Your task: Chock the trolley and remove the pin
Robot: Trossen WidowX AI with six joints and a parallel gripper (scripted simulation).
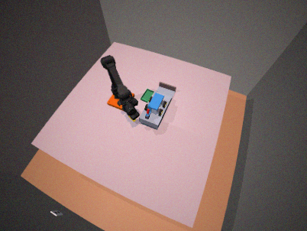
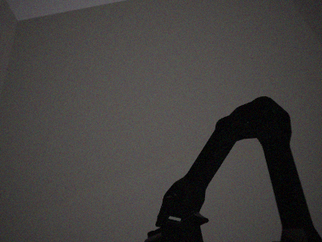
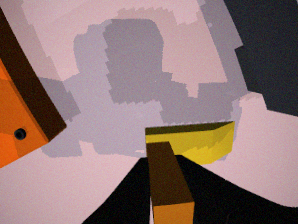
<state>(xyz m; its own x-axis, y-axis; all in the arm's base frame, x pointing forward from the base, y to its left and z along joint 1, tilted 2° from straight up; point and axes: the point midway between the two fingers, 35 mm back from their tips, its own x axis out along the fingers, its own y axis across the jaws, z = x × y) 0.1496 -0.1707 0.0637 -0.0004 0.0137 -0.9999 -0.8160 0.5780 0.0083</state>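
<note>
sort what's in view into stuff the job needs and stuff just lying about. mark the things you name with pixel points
Part of the job:
- yellow chock (image 3: pixel 205 144), its orange handle between the gripper's fingers
- blue trolley (image 1: pixel 156 101)
- red-headed stop pin (image 1: pixel 148 111)
- ramp (image 1: pixel 150 122)
- green tray (image 1: pixel 144 98)
- gripper (image 1: pixel 134 117) (image 3: pixel 160 163)

Just lying about:
- small pale object (image 1: pixel 56 213) off beyond the table edge
</note>
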